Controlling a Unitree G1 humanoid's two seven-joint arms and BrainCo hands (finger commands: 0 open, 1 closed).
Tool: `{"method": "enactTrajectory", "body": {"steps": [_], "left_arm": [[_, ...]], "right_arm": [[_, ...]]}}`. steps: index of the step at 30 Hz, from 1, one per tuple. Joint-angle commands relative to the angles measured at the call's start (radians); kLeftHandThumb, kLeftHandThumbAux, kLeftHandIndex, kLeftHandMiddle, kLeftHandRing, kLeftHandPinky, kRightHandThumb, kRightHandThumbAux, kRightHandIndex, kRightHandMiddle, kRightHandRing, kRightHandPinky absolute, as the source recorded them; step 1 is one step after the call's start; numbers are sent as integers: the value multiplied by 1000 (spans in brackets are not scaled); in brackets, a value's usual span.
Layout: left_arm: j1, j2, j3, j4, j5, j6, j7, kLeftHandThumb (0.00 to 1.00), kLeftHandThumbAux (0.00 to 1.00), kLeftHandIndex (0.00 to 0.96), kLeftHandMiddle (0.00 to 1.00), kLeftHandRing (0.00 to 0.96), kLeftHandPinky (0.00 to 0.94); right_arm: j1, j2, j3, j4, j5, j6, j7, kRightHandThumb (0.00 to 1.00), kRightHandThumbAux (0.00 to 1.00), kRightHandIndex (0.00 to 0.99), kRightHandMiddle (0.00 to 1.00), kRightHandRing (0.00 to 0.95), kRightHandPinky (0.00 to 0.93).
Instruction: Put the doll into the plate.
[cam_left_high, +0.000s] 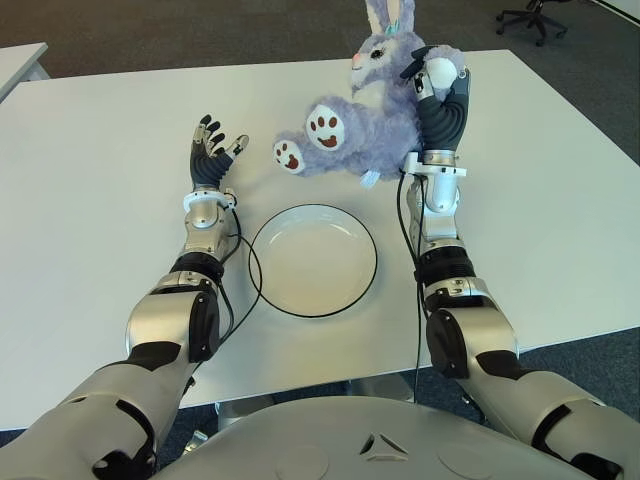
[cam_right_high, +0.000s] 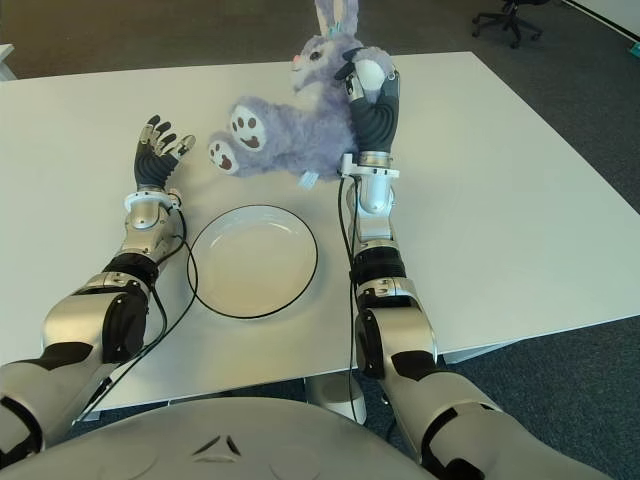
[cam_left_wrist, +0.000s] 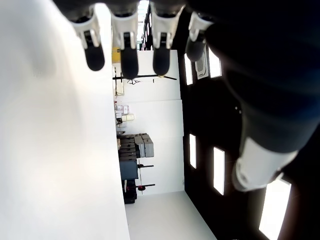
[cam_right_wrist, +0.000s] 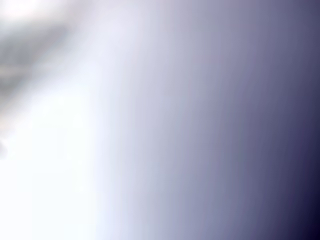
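A purple plush rabbit doll (cam_left_high: 365, 115) with white, brown-padded feet leans back upright beyond the plate, feet pointing left. My right hand (cam_left_high: 440, 85) is shut on its right flank and arm, fingers curled over the fur. The right wrist view holds only pale purple fur (cam_right_wrist: 200, 125) pressed close. I cannot tell whether the doll touches the table. The white, black-rimmed plate (cam_left_high: 313, 262) sits empty between my forearms, nearer me than the doll. My left hand (cam_left_high: 213, 150) stands left of the doll's feet, its fingers (cam_left_wrist: 122, 55) straight and holding nothing.
The white table (cam_left_high: 100, 200) stretches wide on both sides of the plate. Black cables run along both forearms near the plate rim. An office chair (cam_left_high: 535, 15) stands on the carpet at the back right, and another table's corner (cam_left_high: 20, 55) shows far left.
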Motion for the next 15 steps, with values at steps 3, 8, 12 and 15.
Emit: {"method": "enactTrajectory", "body": {"steps": [3, 8, 12, 15], "left_arm": [[217, -79, 0, 160, -5, 172, -5, 98, 707, 23, 136, 141, 123], [217, -79, 1, 160, -7, 171, -8, 102, 700, 20, 132, 135, 110], [218, -77, 0, 160, -6, 170, -10, 107, 695, 19, 126, 129, 104], [217, -77, 0, 160, -5, 171, -9, 109, 698, 21, 128, 132, 115]], "right_arm": [[49, -5, 12, -53, -38, -39, -21, 837, 679, 406, 591, 678, 700], [63, -6, 15, -68, -83, -45, -54, 839, 675, 437, 489, 688, 703], [72, -4, 18, -80, -96, -45, -65, 839, 675, 438, 488, 693, 698], [81, -1, 21, -90, -89, -43, -60, 840, 674, 438, 488, 693, 695]]}}
